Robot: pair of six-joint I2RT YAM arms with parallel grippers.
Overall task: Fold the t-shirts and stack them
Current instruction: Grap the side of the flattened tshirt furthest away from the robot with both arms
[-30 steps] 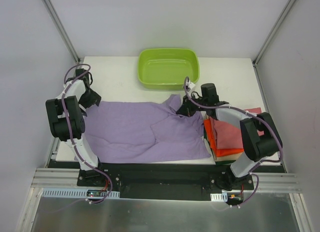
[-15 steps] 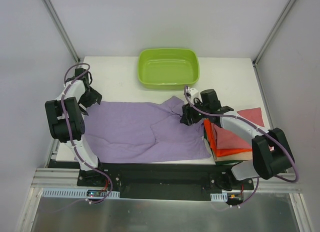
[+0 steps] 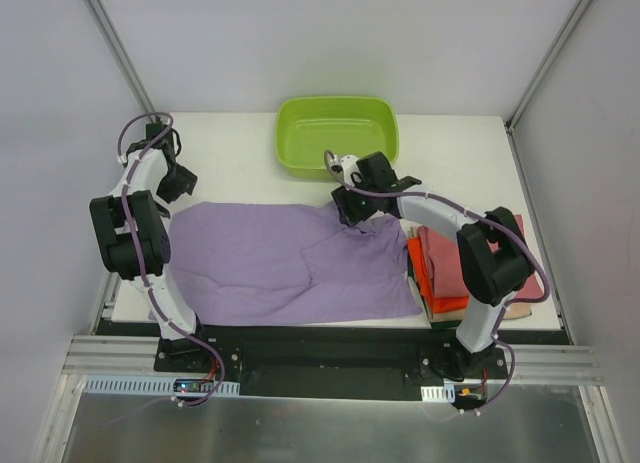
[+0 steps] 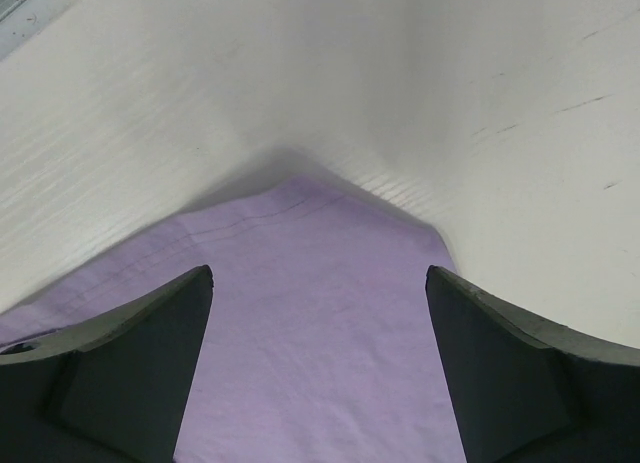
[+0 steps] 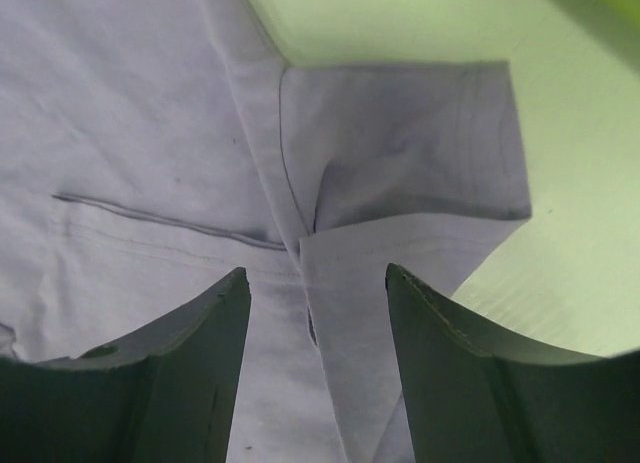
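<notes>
"At the right end of the bench (image 3: pixel 240 153), what is hidden?"

"Most of the stack of folded t-shirts (image 3: pixel 438 268). The right arm (image 3: pixel 435 211) lies across it, so only an orange edge and some rose-red cloth show. I cannot count the shirts in it, and the lowest layer is too thin a strip to name."

"And the hands?"

"From above both are small dark shapes, and their fingers are impossible to read. The wrist views show more. The left hand (image 4: pixel 318 275) is spread wide and grasps nothing. The right hand (image 5: pixel 316 273) is also released, with a narrower gap. Whether any fingertip touches cloth I cannot tell."

"Where is the lilac t-shirt (image 3: pixel 260 263)?"

"It is spread flat over the left and middle of the bench, and its right side reaches just beside the stack. The left hand hangs over its far-left corner — that corner shows between the fingers (image 4: pixel 130 363), with bare bench beyond. The right hand hangs over the far-right sleeve (image 5: pixel 400 143), where the sleeve lies folded in against the body. A seam runs down between that hand's fingers."

"Anything else?"

"A green tub (image 3: pixel 335 133) stands at the far middle of the bench, just beyond the right hand. The right wrist view cuts it to a bright sliver in the top corner, and the bench beside it looks green-tinted."
</notes>
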